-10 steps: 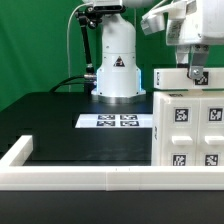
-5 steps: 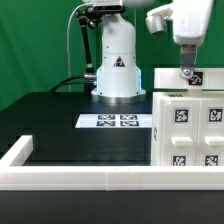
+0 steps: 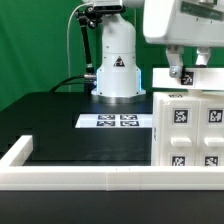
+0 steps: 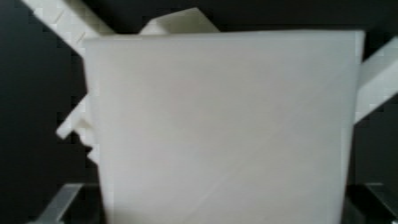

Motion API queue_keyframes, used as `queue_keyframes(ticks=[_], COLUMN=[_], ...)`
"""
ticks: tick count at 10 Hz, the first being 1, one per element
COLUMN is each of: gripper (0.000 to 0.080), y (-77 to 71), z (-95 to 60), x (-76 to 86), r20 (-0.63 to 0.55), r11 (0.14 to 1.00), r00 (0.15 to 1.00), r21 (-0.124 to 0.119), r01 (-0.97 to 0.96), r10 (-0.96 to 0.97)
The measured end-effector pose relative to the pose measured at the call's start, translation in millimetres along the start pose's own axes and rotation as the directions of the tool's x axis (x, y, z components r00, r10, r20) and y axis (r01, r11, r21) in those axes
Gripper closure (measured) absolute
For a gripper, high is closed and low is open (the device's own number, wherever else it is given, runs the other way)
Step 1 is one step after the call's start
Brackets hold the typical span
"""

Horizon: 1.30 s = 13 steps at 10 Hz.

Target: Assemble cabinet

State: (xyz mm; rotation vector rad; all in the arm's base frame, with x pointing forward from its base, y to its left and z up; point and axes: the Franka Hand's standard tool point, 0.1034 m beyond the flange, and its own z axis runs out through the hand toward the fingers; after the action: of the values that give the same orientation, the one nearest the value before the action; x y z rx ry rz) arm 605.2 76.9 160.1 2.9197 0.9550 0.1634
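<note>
Turning my pincer (image 3: 178,72) in place over the cabinet (image 3: 188,125) top since a second ago; can't tell how open it is, so lining up I guess.

The cabinet (image 3: 190,130) stands at the table's (image 3: 60,125) front corner on the exterior view's right, against the border rail (image 3: 70,177). The marker board (image 3: 116,122) lies mid-table, before the robot's base (image 3: 116,70).

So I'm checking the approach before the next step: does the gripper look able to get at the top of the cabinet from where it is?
Probably yes. The gripper hangs just above the cabinet, with a white bar between them; the wrist view shows only a white face. Whether the jaws are open is unclear.
</note>
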Motion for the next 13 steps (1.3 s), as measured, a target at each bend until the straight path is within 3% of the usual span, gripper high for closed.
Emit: queue_keyframes(ticks=[6,7,9,11,13], gripper=[0.0239,0.0239,0.0239,0.0239,0.0238], y=[-2.8,-6.9,-17.4,-18.8,-17.9], z=[0.1,0.9,-0.6,0.5,0.9], x=[1.5,0.4,6.5,7.1,9.7], r20=[0.001,0.004,0.006,0.019,0.012], r11=[0.916,0.837,0.601,0.415,0.331], r00=[0.916,0.837,0.601,0.415,0.332], r21=[0.004,0.014,0.016,0.026,0.036], r01=[-0.402,-0.547,-0.799,-0.91,-0.943], r10=[0.402,0.547,0.799,0.909,0.943])
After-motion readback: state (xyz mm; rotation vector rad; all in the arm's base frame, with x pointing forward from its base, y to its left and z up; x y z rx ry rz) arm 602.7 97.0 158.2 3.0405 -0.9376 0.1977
